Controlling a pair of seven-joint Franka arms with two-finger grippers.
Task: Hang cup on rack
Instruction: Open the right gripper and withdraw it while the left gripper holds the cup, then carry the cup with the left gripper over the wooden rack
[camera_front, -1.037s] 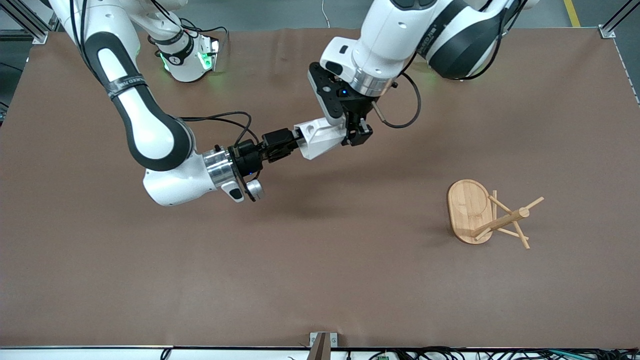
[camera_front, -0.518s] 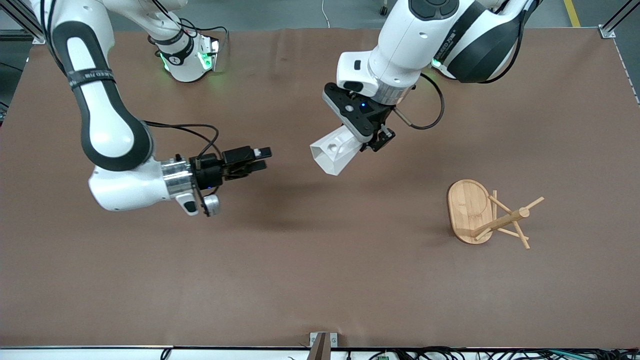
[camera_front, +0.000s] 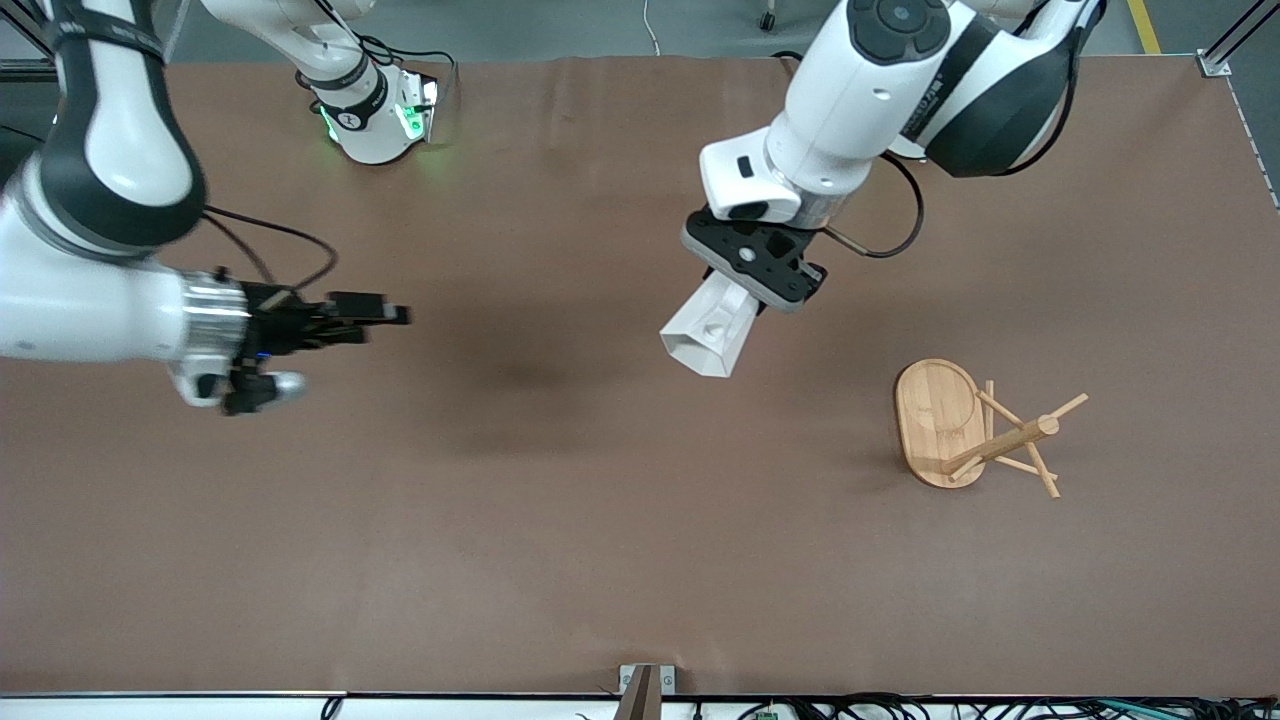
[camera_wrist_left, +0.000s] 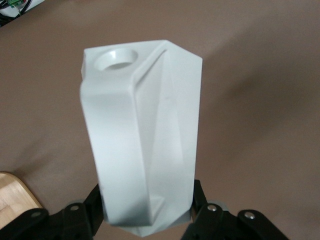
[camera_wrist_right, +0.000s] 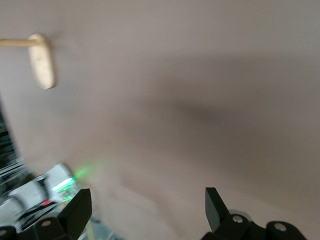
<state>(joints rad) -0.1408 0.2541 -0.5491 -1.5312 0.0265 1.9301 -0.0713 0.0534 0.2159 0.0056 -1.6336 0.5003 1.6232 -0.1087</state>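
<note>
**Brown tabletop under even light, grey floor at the edges**

We're looking down on a wide table (camera_front: 620, 520) covered in a matte brown sheet, faint creases running across it near the top edge. Soft shadows pool on the sheet around the middle. Above the table edge there's grey floor (camera_front: 560, 25), with a yellow stripe (camera_front: 1143, 25) painted on it. Aluminium frame posts (camera_front: 1225, 45) stand at the corners. Along the bottom edge, a white rail (camera_front: 170, 708), a small metal bracket (camera_front: 646, 686) and a tangle of dark cables (camera_front: 900, 708).
</note>
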